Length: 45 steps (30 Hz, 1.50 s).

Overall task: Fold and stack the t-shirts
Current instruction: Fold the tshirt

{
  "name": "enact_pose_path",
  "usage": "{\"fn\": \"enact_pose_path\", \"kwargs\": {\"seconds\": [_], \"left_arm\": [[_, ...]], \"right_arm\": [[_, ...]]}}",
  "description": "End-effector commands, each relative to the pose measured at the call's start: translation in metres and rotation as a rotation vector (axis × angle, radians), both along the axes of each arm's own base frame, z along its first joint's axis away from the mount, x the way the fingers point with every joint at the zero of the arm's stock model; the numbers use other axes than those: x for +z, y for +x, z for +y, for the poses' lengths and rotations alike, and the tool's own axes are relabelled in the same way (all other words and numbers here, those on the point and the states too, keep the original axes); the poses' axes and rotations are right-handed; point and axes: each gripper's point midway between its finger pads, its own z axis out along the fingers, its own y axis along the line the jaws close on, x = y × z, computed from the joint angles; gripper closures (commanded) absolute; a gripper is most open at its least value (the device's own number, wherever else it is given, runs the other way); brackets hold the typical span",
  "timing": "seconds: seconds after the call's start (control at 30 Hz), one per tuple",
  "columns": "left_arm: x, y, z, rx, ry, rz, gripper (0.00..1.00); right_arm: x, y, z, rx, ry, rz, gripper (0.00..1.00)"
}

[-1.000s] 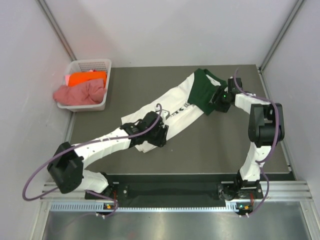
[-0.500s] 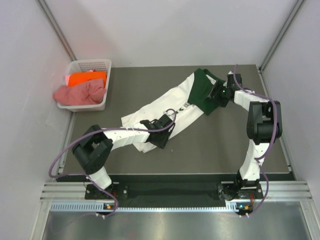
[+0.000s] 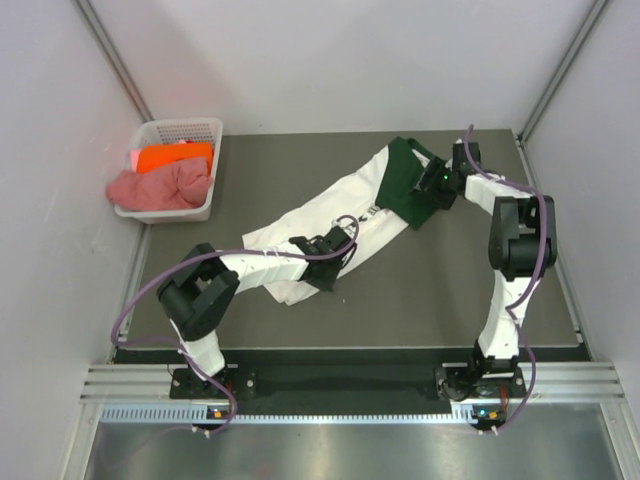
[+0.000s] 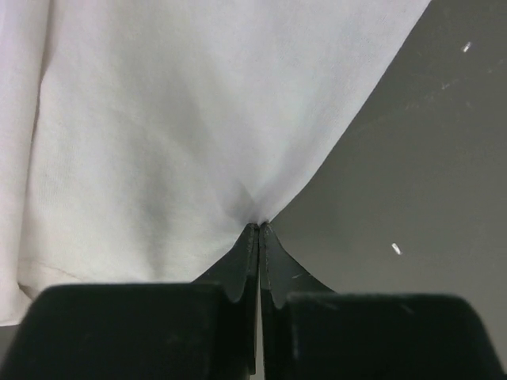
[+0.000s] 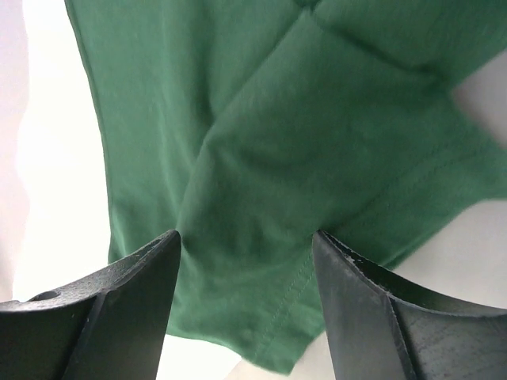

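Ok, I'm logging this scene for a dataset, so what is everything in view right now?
white cloth t-shirt with dark green sleeves: one, white and green, lying diagonally across the table
bright orange cloth shirt: one, orange, in the basket
dusty pink cloth shirt: one, pink, crumpled in the basket's near side
white plastic lattice basket: one, white, table's far left corner
dark grey table: one, grey, under everything
left pincer: one, black, shut on the t-shirt's white edge
right pincer: one, black, open over the green sleeve
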Motion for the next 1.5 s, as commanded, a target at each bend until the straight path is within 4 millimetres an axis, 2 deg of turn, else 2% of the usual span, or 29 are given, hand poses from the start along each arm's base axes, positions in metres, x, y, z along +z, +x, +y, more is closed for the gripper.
{"fn": "enact_pose_path", "kwargs": {"seconds": [0.0,0.1,0.27,0.3,0.33,0.37,0.47,0.6,0.63,0.67,0.73,0.77,0.8,0.87,0.9,0.93,0.97,1.0,1.03,1.07,1.1,1.13,1.17,1.2,1.23,1.27,1.3,1.33,1.47], "left_arm": [[-0.024,-0.024,0.006,-0.023,0.004,0.101,1.0],[-0.023,-0.034,-0.009,-0.043,-0.071,0.146,1.0],[-0.003,-0.059,-0.069,-0.089,-0.246,0.2,1.0],[0.002,-0.057,-0.086,-0.094,-0.279,0.197,1.0],[0.005,-0.067,-0.103,-0.12,-0.3,0.203,1.0],[0.008,-0.074,-0.117,-0.117,-0.334,0.223,1.0],[0.017,-0.09,-0.172,-0.146,-0.417,0.227,1.0],[0.037,-0.096,-0.242,-0.141,-0.532,0.219,0.99],[0.042,-0.102,-0.251,-0.147,-0.545,0.22,0.94],[0.054,-0.102,-0.261,-0.151,-0.581,0.213,0.77],[0.073,-0.106,-0.266,-0.173,-0.623,0.203,0.52],[0.079,-0.107,-0.265,-0.186,-0.635,0.193,0.33],[0.099,-0.108,-0.263,-0.203,-0.664,0.176,0.32],[0.109,-0.108,-0.25,-0.205,-0.658,0.147,0.29],[0.13,-0.108,-0.242,-0.209,-0.679,0.122,0.27],[0.137,-0.109,-0.235,-0.211,-0.68,0.108,0.27],[0.134,-0.106,-0.223,-0.199,-0.656,0.084,0.26],[0.152,-0.107,-0.213,-0.194,-0.678,0.063,0.26],[0.156,-0.102,-0.204,-0.175,-0.683,0.055,0.26],[0.147,-0.102,-0.19,-0.163,-0.665,0.072,0.26],[0.163,-0.101,-0.178,-0.152,-0.698,0.065,0.26],[0.162,-0.087,-0.162,-0.109,-0.698,0.066,0.26],[0.151,-0.084,-0.145,-0.083,-0.676,0.083,0.26],[0.164,-0.078,-0.131,-0.062,-0.702,0.06,0.26],[0.16,-0.059,-0.11,0.0,-0.688,0.047,0.26],[0.147,-0.054,-0.092,0.039,-0.661,0.054,0.26],[0.155,-0.049,-0.078,0.058,-0.683,0.037,0.26],[0.152,-0.03,-0.058,0.117,-0.68,0.016,0.26],[0.129,-0.011,-0.004,0.234,-0.597,-0.004,0.27]], "right_arm": [[-0.001,0.015,-0.009,-0.037,-0.027,-0.006,0.32],[-0.004,0.019,-0.011,-0.041,-0.028,-0.002,0.32],[-0.007,0.027,-0.02,-0.047,-0.04,0.008,0.31],[-0.009,0.027,-0.02,-0.045,-0.035,0.014,0.31],[-0.004,0.033,-0.019,-0.042,-0.033,0.003,0.31],[-0.01,0.036,-0.035,-0.067,-0.033,0.016,0.31],[-0.011,0.042,-0.043,-0.064,-0.048,0.032,0.31],[-0.015,0.042,-0.048,-0.065,-0.052,0.044,0.29],[-0.017,0.039,-0.05,-0.065,-0.053,0.051,0.28],[-0.015,0.038,-0.054,-0.07,-0.056,0.048,0.26],[-0.014,0.033,-0.057,-0.076,-0.061,0.052,0.23],[-0.006,0.033,-0.059,-0.083,-0.067,0.037,0.2],[-0.001,0.032,-0.061,-0.088,-0.069,0.031,0.2],[0.014,0.029,-0.062,-0.086,-0.077,0.004,0.19],[0.02,0.028,-0.062,-0.088,-0.078,-0.007,0.19],[0.021,0.023,-0.063,-0.086,-0.083,-0.006,0.19],[0.036,0.021,-0.063,-0.087,-0.088,-0.032,0.18],[0.043,0.019,-0.063,-0.088,-0.091,-0.047,0.18],[0.041,0.01,-0.064,-0.085,-0.097,-0.04,0.18],[0.057,0.008,-0.066,-0.089,-0.106,-0.074,0.13],[0.062,0.004,-0.067,-0.093,-0.112,-0.085,0.07],[0.059,-0.005,-0.067,-0.093,-0.12,-0.076,0.05],[0.071,-0.007,-0.071,-0.106,-0.135,-0.105,0.01],[0.074,-0.008,-0.073,-0.111,-0.141,-0.112,0.01],[0.074,-0.009,-0.076,-0.115,-0.147,-0.114,0.01],[0.074,-0.007,-0.08,-0.123,-0.154,-0.115,0.01],[0.071,-0.007,-0.081,-0.125,-0.152,-0.101,0.02],[0.075,-0.001,-0.081,-0.125,-0.15,-0.107,0.03],[0.05,0.013,-0.082,-0.13,-0.138,-0.06,0.08]]}}
